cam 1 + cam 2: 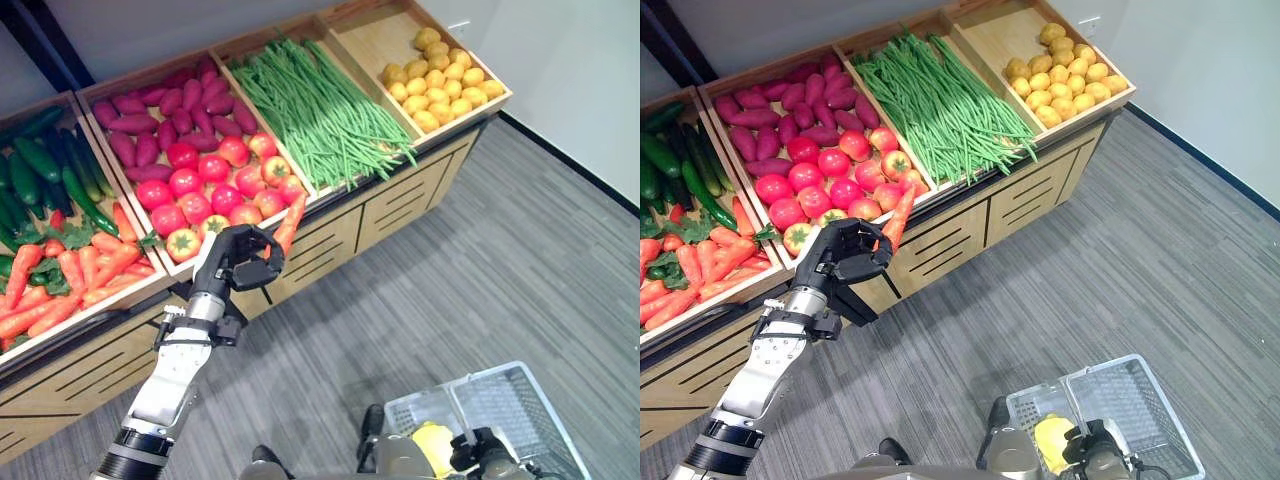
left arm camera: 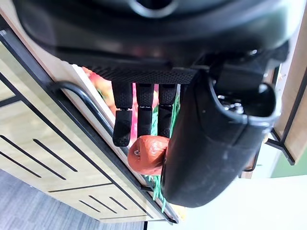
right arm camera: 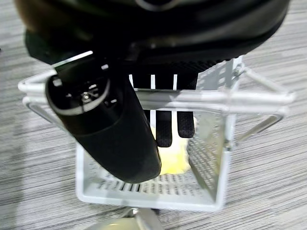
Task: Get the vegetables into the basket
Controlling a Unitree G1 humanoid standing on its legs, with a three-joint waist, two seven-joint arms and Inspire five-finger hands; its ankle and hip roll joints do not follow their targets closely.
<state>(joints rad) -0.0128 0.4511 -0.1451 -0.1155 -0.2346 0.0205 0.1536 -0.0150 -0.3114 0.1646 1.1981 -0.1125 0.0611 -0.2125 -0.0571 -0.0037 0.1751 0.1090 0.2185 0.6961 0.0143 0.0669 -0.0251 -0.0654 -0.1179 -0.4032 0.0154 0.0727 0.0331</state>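
Note:
My left hand (image 1: 243, 262) is shut on an orange carrot (image 1: 291, 222), held just off the front edge of the tomato bin. In the left wrist view the carrot's cut end (image 2: 146, 154) sits between the curled fingers (image 2: 138, 113) and the thumb. At the lower right, a light grey plastic basket (image 1: 527, 402) hangs low over the floor. My right hand (image 1: 482, 449) is shut on its handle (image 3: 201, 98). One yellow vegetable (image 1: 1052, 437) lies inside the basket.
A wooden stand holds cucumbers and carrots (image 1: 60, 270), sweet potatoes (image 1: 150, 120) with tomatoes (image 1: 200, 180), green beans (image 1: 320, 100) and yellow potatoes (image 1: 440, 75). Grey carpet (image 1: 480, 260) lies between the stand and the basket. A white wall (image 1: 590, 80) bounds the right.

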